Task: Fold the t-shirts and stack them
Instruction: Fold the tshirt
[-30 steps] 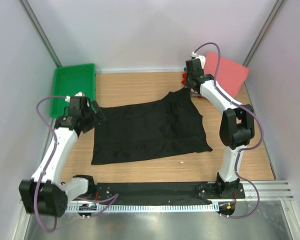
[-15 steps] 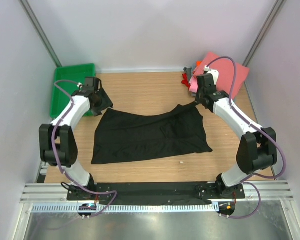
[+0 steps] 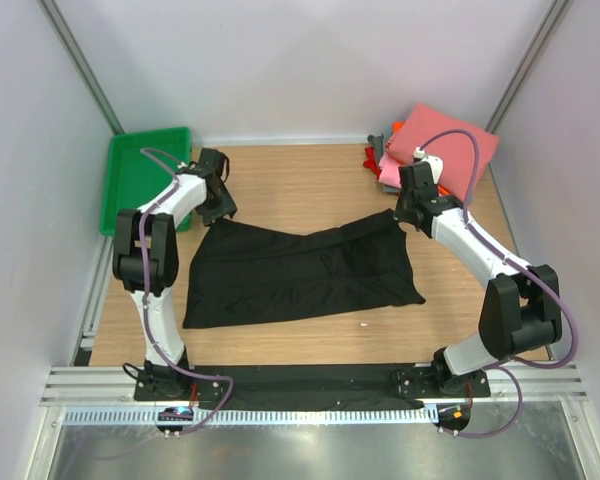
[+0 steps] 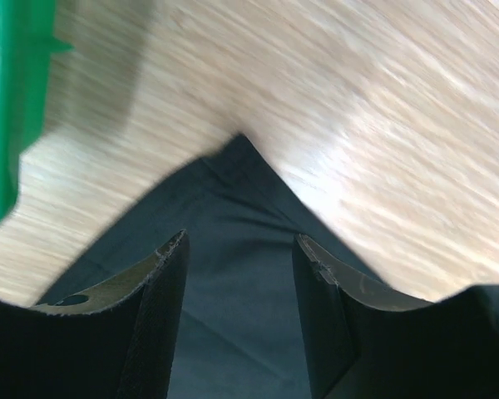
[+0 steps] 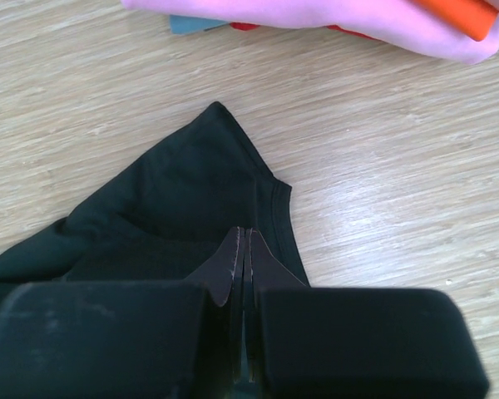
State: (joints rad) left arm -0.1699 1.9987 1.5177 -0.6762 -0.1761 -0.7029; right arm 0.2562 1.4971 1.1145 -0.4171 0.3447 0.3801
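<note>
The black t-shirt lies spread mid-frame on the wooden surface, with the folded t-shirts stacked at upper right. This looks like the first fold. The right claw is clamped on its upper-right corner, and the left claw, jaws apart over the upper-left corner, must pinch next.

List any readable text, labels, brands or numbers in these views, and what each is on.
None can be read in any view.
black t-shirt: plain, no print or tag showing.
folded t-shirts: no print or label showing.
green tray: no marking showing.
</note>
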